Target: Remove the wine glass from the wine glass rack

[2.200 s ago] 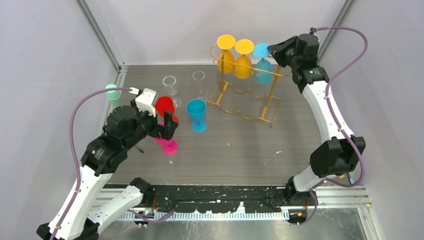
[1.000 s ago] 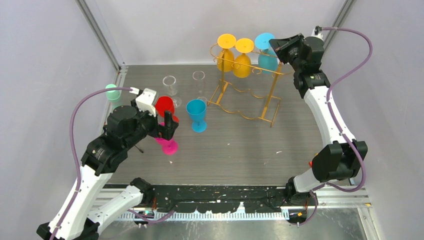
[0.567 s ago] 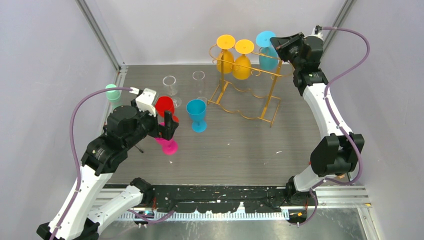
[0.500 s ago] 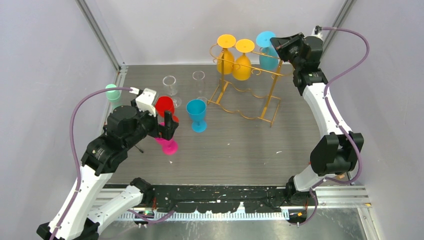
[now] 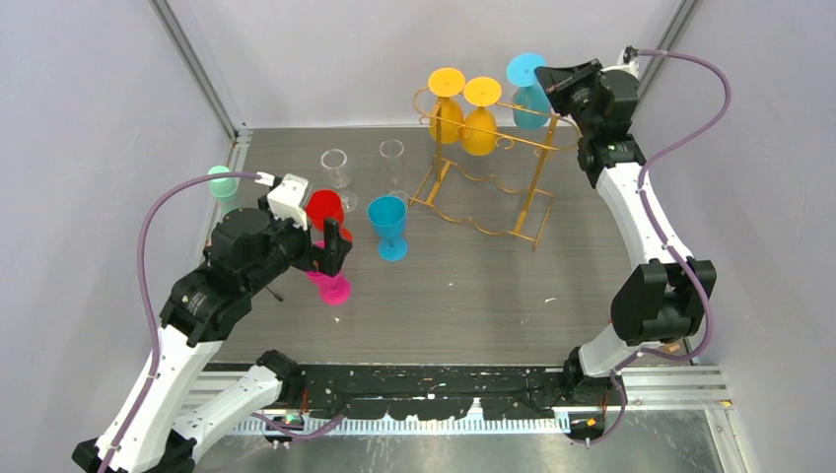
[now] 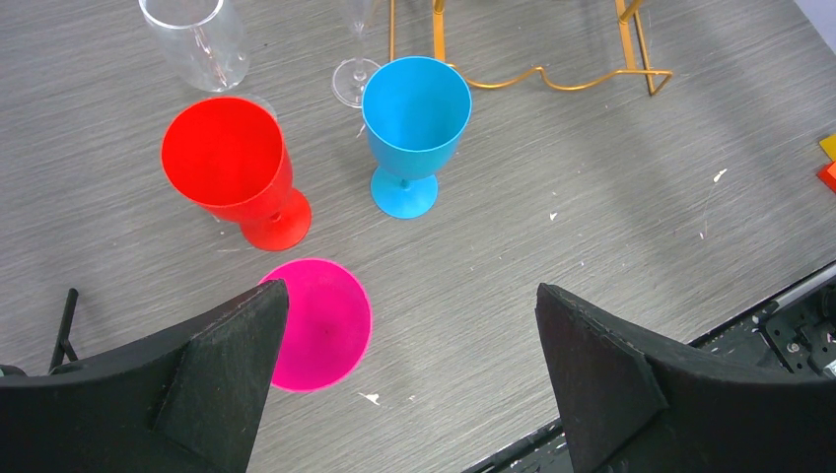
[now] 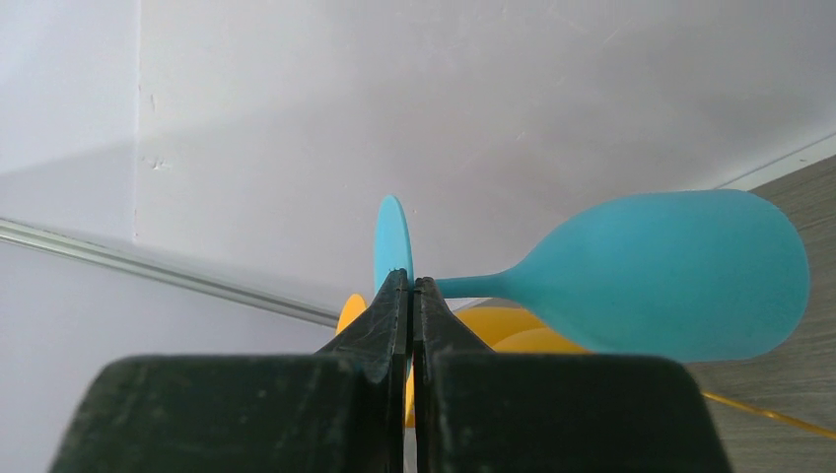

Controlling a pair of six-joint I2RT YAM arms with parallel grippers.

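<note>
Against the frame from 2.2 s back, the teal wine glass has gone up and to the right of its slot at the right end of the wine glass rack, and the right gripper has risen with it; the left arm has not shifted. The top view gives me the layout: the glass hangs upside down, foot disc on top and bowl below, high at the rack's right end, just beside the nearest yellow glass, which hangs on the rail. From there I cannot tell whether the bowl is clear of the rail. The right wrist view shows the grip instead: the right gripper has its fingers pressed almost together, only a thin slit between them, pinching the stem of the wine glass just beside the foot disc, which shows edge-on above the fingertips. In that view the glass's long axis runs across the picture, foot at the claw, bowl pointing away to the right. The left wrist view shows the left gripper spread wide and holding nothing, above the table near the pink glass, red glass and blue glass.
</note>
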